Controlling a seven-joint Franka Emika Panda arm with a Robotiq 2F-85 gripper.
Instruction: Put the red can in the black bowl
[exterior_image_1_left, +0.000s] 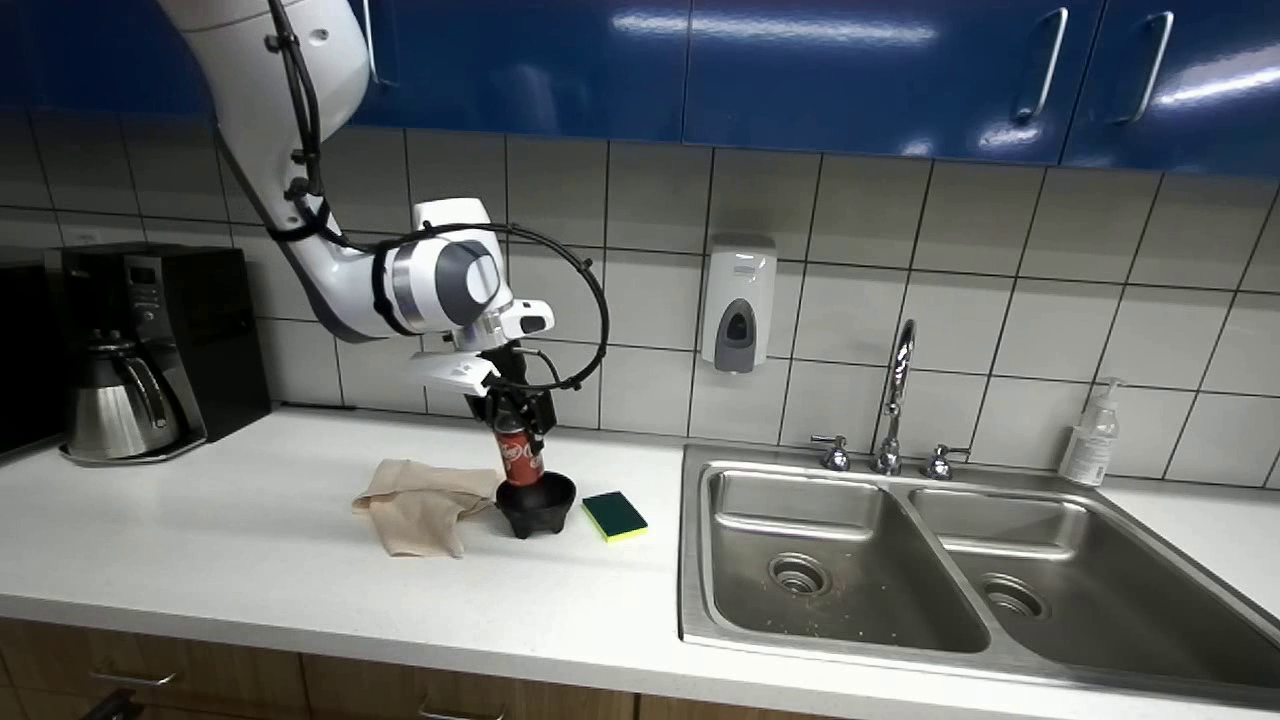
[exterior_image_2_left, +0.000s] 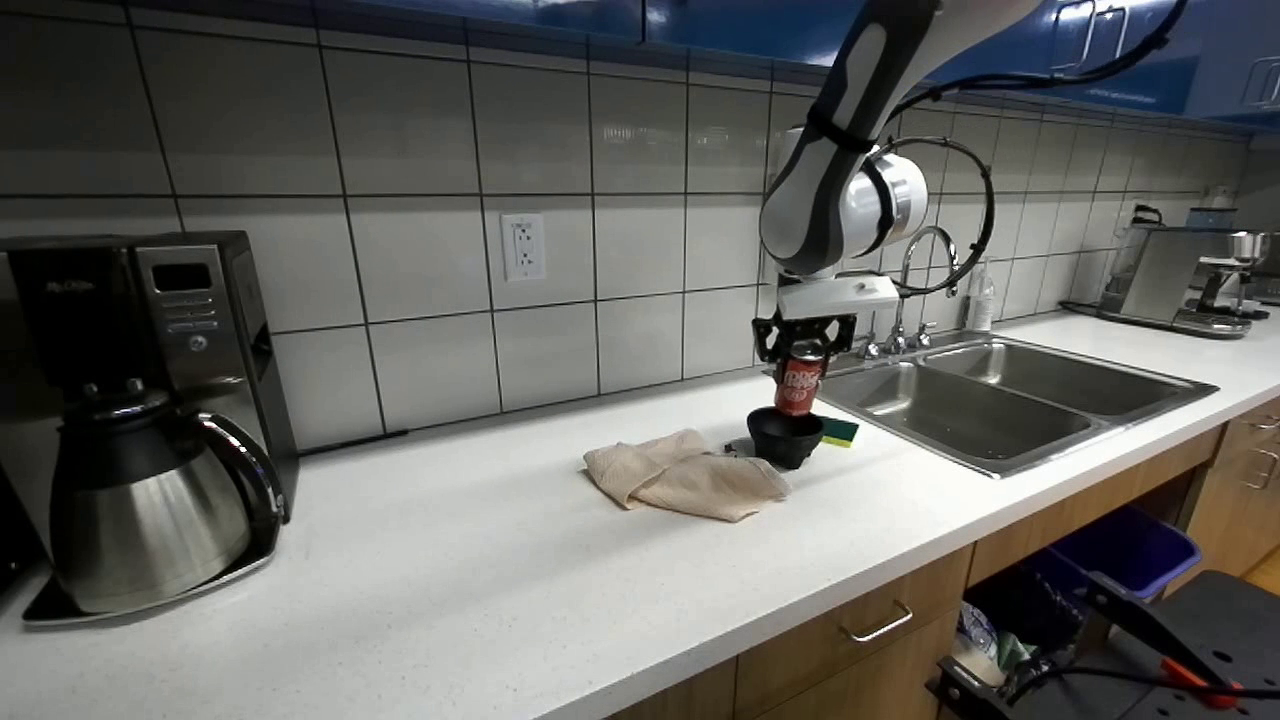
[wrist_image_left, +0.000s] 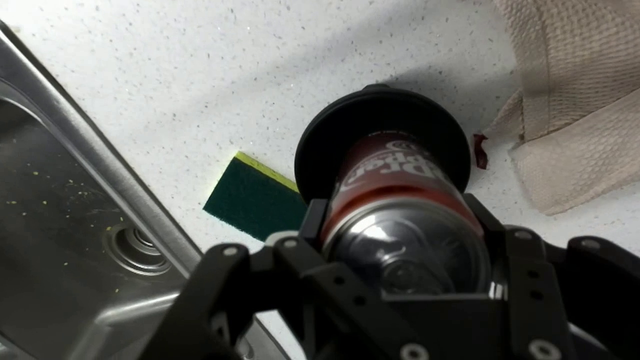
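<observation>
The red can (exterior_image_1_left: 520, 458) is upright with a slight tilt, held directly over the black bowl (exterior_image_1_left: 537, 510). In both exterior views the can (exterior_image_2_left: 798, 388) has its lower end at the opening of the bowl (exterior_image_2_left: 786, 440); I cannot tell whether it touches the inside. My gripper (exterior_image_1_left: 517, 425) is shut on the can's upper part, one finger on each side. In the wrist view the gripper (wrist_image_left: 398, 215) frames the can's silvery top (wrist_image_left: 407, 250), and the bowl's dark rim (wrist_image_left: 320, 130) shows around the can's lower end. The bowl's floor is hidden.
A beige cloth (exterior_image_1_left: 425, 505) lies beside the bowl. A green and yellow sponge (exterior_image_1_left: 615, 515) lies on the bowl's other side. The double steel sink (exterior_image_1_left: 840, 560) is beyond the sponge. A coffee maker (exterior_image_2_left: 160, 420) stands at the counter's far end.
</observation>
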